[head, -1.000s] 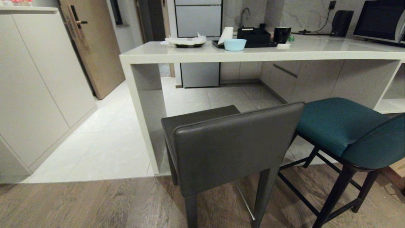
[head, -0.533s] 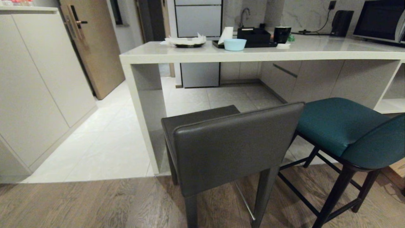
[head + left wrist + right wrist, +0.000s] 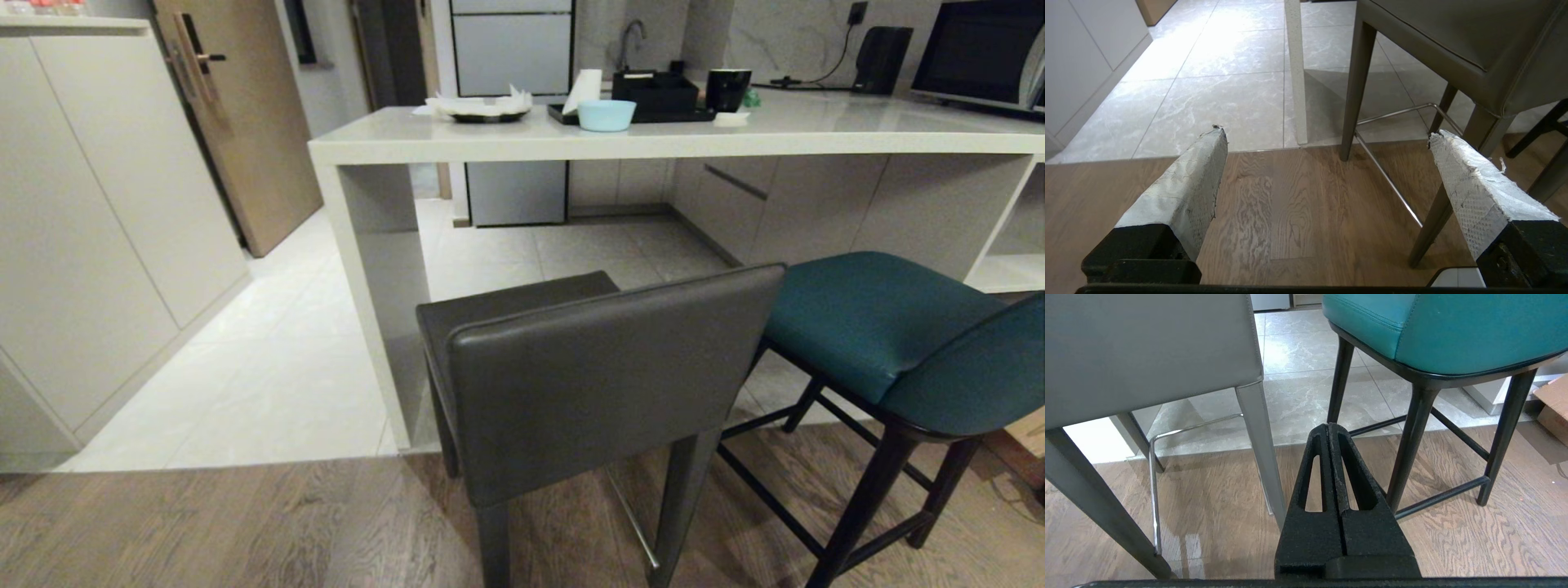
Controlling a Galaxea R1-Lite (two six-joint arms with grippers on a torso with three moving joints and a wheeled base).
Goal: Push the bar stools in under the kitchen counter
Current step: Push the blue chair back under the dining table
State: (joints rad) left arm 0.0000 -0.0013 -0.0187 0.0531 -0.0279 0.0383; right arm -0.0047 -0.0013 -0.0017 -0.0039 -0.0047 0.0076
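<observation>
Currently both stools stand pulled out, near side of the table (image 3: 653,143): grey stool (image 3: 596,384) left, teal stool (image 3: 890,327) right, backs toward robot for pushing. Left gripper (image 3: 1327,136) jaws spread wide, empty; right gripper (image 3: 1329,426) jaws clenched, empty.

Soft, dim indoor light here, everything sharp. Bright glare washes the floor tiles (image 3: 1216,53), stool legs (image 3: 1355,85) cast soft shadows, and edges bow slightly.
</observation>
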